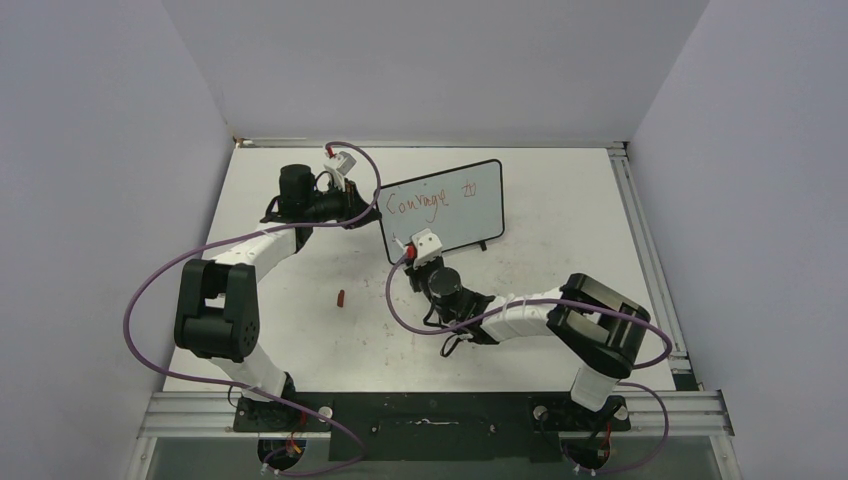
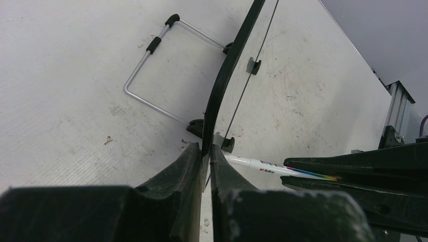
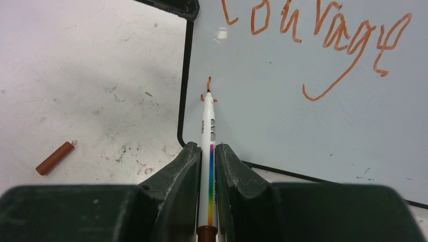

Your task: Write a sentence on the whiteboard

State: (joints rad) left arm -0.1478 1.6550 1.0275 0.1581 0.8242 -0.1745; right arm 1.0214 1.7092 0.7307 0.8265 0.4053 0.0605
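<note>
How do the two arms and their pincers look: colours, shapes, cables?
Both the left arm and the right arm have white rounded links between bulky black joints. A purple cable loops loosely along each. A small white block with a red bit sits at each wrist. The left pincer and right pincer have two matte black fingers that taper to the tips.

I see the whiteboard [image 1: 465,228], glossy white in a thin black frame with rounded corners, standing propped at the far middle of the scene, face toward the near side. The sentence [image 1: 418,200] reads only "Courage to" in thin red strokes, with a small red mark below at the left.
</note>
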